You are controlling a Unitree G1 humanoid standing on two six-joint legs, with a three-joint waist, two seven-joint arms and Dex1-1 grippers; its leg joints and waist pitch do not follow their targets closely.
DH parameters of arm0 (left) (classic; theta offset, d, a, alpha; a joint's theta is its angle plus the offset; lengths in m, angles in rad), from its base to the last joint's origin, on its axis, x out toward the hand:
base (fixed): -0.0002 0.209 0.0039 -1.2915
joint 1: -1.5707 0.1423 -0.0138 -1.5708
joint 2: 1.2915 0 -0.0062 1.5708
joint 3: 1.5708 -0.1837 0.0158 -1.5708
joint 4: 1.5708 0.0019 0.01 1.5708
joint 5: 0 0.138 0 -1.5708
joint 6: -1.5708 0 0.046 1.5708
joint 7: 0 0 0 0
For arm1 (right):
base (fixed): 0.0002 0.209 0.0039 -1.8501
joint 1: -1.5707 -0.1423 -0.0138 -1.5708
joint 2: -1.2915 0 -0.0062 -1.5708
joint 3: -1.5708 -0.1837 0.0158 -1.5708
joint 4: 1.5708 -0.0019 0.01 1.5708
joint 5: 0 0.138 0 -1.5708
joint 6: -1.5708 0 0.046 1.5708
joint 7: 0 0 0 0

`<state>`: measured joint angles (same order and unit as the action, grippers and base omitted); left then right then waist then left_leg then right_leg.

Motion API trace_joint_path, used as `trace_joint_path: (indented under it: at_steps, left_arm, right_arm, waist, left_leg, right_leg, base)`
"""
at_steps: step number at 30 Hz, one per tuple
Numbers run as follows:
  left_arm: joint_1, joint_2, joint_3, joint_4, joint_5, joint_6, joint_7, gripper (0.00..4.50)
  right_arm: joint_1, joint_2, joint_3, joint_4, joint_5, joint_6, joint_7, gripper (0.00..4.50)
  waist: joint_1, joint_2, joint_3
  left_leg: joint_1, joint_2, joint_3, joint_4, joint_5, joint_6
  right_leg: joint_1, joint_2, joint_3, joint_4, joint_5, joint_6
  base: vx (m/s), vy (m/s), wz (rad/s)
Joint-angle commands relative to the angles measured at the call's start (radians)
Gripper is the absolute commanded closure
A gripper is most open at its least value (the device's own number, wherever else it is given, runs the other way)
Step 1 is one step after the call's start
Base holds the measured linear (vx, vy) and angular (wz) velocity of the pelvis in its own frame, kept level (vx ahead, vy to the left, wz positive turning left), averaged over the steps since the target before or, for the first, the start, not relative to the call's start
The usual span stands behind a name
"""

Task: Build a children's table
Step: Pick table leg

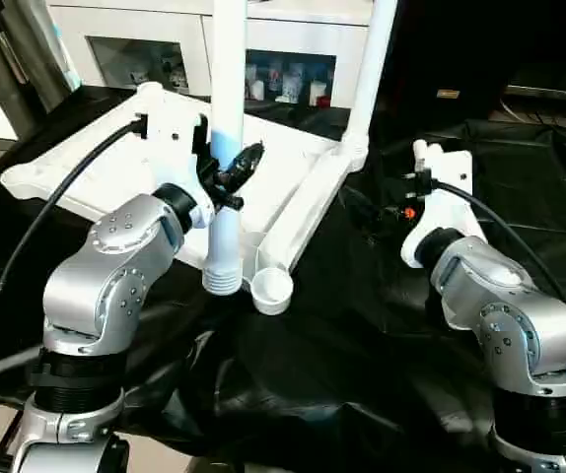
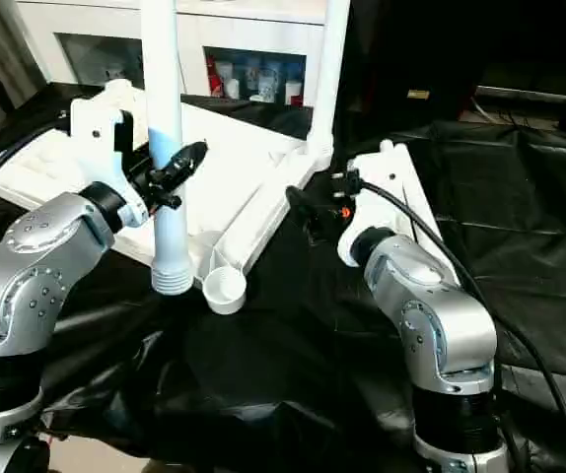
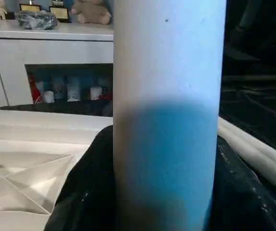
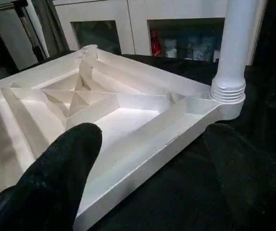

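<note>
The upturned children's table (image 1: 293, 163) lies on the black-draped tabletop (image 1: 362, 355), one leg (image 1: 370, 69) socketed at two o'clock; my left jaws (image 1: 232, 172) grip a second leg (image 1: 226, 232) upright, needing alignment over the near socket (image 1: 271, 289), while my right jaws (image 2: 308, 209) hang open.

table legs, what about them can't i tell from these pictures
- Held leg: its top is cut off by the upper edge of the left eye view.
- Left gripper: the leg hides the far finger's contact.
- Standing leg: its top is cut off in the right wrist view; how deep it sits in the tabletop socket is hidden.
</note>
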<state>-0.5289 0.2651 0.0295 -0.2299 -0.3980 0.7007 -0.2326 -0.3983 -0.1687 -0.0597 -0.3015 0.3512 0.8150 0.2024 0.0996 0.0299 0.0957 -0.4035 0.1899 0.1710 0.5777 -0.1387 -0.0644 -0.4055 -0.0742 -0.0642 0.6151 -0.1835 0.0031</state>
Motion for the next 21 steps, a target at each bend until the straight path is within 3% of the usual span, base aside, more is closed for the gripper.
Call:
trace_joint_path:
  at_steps: [1,21]
  left_arm:
    - [-0.016,0.004,-0.001,-0.017,0.003,-0.001,0.001,2.65]
    - [-0.016,0.004,-0.001,-0.017,0.003,-0.001,0.001,2.65]
  right_arm:
    - [-0.004,-0.002,-0.002,-0.01,-0.005,-0.004,-0.003,0.57]
    - [-0.004,-0.002,-0.002,-0.01,-0.005,-0.004,-0.003,0.57]
  waist:
    - [0.001,0.007,-0.081]
    - [0.001,0.007,-0.081]
  left_leg:
    - [0.027,0.023,-0.012,-0.059,-0.233,-0.047]
    - [0.027,0.023,-0.012,-0.059,-0.238,-0.047]
  right_leg:
    - [0.043,-0.051,0.043,-0.072,-0.184,-0.123]
    - [0.044,-0.051,0.043,-0.072,-0.19,-0.122]
  base:
    - [0.0,0.0,0.0]
    - [0.0,0.0,0.0]
